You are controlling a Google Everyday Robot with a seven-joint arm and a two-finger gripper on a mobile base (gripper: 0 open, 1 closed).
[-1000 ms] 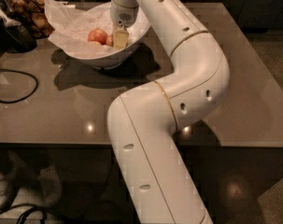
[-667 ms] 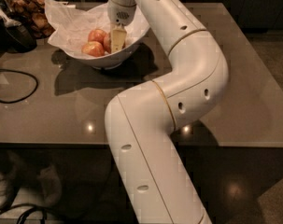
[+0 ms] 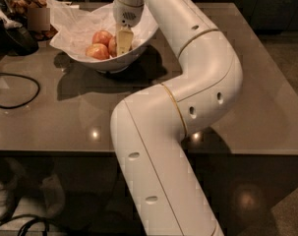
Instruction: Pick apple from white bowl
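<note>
Here, the gripper (image 3: 123, 42) hangs inside the white bowl (image 3: 148, 31) at the far left of the table (image 3: 247, 82), right against the apple (image 3: 111, 46). Whether it is gripping or spread cannot be told.

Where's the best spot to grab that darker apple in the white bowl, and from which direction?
I'd grip the apple across its round middle, coming straight down from above: the walls of the white bowl block the sides and two other apples crowd its left. The gripper hangs in the bowl, at its right.
</note>
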